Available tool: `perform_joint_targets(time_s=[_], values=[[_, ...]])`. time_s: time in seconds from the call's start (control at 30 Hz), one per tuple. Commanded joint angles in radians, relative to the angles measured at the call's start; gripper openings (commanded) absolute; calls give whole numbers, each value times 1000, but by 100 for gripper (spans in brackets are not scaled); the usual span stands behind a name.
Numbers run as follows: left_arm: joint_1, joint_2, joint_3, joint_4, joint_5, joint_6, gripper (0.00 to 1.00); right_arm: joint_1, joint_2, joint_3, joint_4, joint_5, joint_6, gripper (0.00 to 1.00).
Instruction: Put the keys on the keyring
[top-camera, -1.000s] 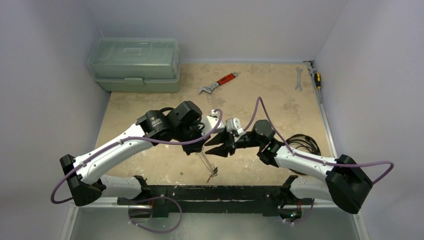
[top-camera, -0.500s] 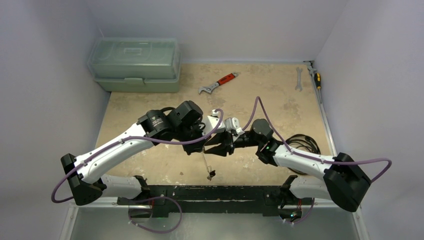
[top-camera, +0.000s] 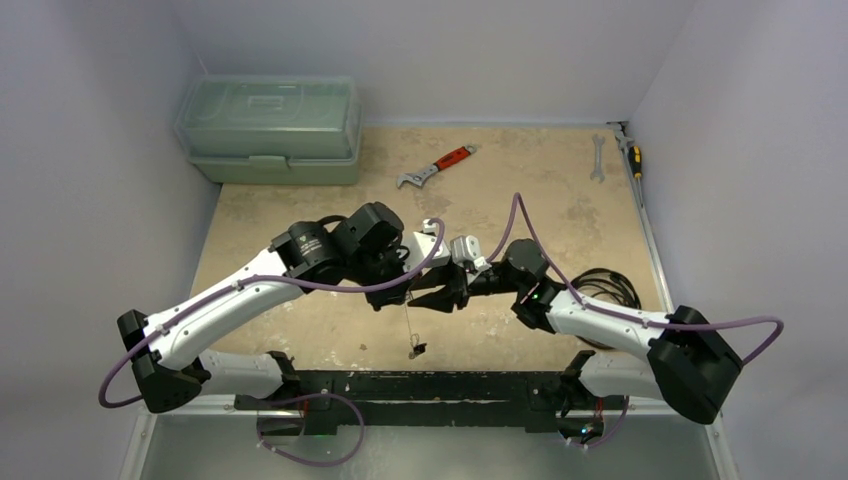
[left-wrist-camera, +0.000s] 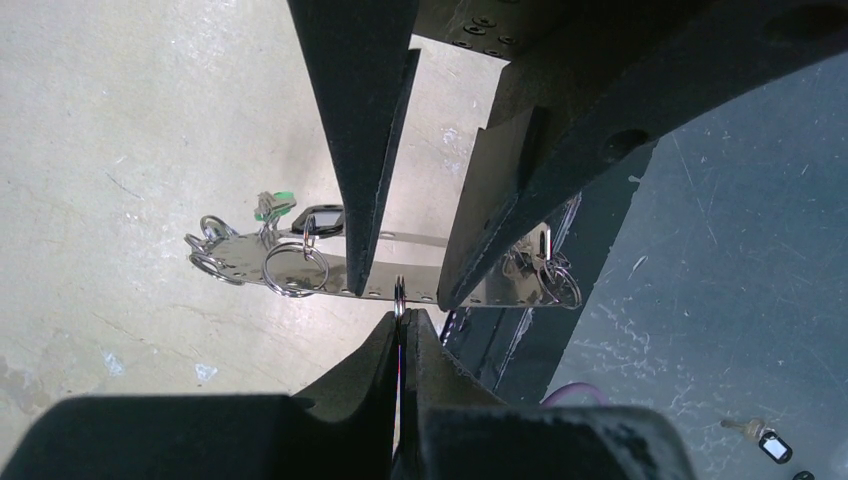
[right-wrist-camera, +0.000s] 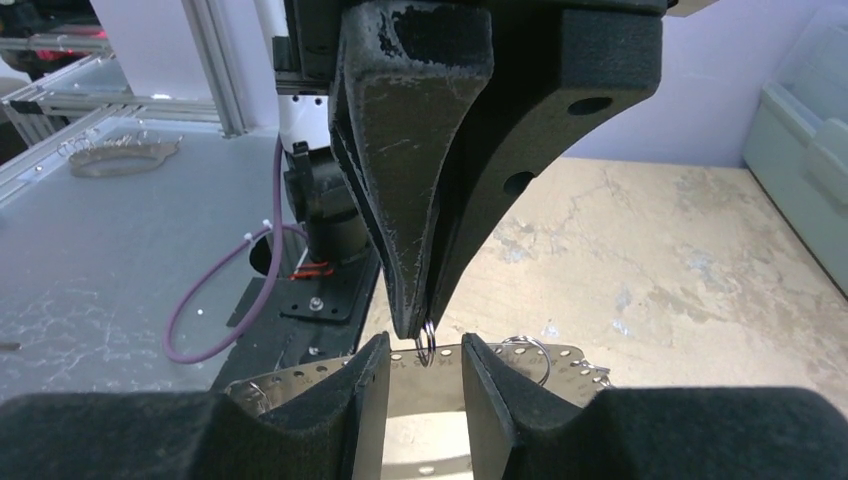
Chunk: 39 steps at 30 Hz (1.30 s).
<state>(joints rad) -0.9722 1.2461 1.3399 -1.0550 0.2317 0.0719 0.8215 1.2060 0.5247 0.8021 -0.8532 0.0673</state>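
Left gripper (left-wrist-camera: 400, 318) is clamped tight on a little split ring (left-wrist-camera: 398, 291). Dangling right below it is the keyring (left-wrist-camera: 240, 260), a perforated metal band with keys (left-wrist-camera: 272, 205) clustered on it, one with a green tag. Facing it from the right, the right gripper (right-wrist-camera: 420, 350) sits part open, fingers straddling that ring, gripping nothing as far as I can see.

Tagged keys (left-wrist-camera: 322, 217) hang along the perforated silvery keyring (left-wrist-camera: 245, 262).
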Motion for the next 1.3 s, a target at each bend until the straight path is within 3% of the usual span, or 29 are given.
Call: perform_joint_targets(time_s=[0.0, 0.73, 0.83, 1.0, 1.27], values=[[-6, -47, 46, 52, 6, 9, 0, 7, -22, -7, 81, 11, 23, 36], [-6, -72, 38, 64, 24, 12, 0, 7, 3, -8, 140, 17, 63, 27], [-6, -72, 35, 69, 29, 11, 0, 7, 10, -4, 142, 15, 63, 21], [-7, -71, 39, 70, 34, 10, 0, 7, 26, 4, 149, 5, 63, 0], [-7, -73, 42, 78, 21, 6, 0, 7, 23, -7, 203, 1, 108, 0]])
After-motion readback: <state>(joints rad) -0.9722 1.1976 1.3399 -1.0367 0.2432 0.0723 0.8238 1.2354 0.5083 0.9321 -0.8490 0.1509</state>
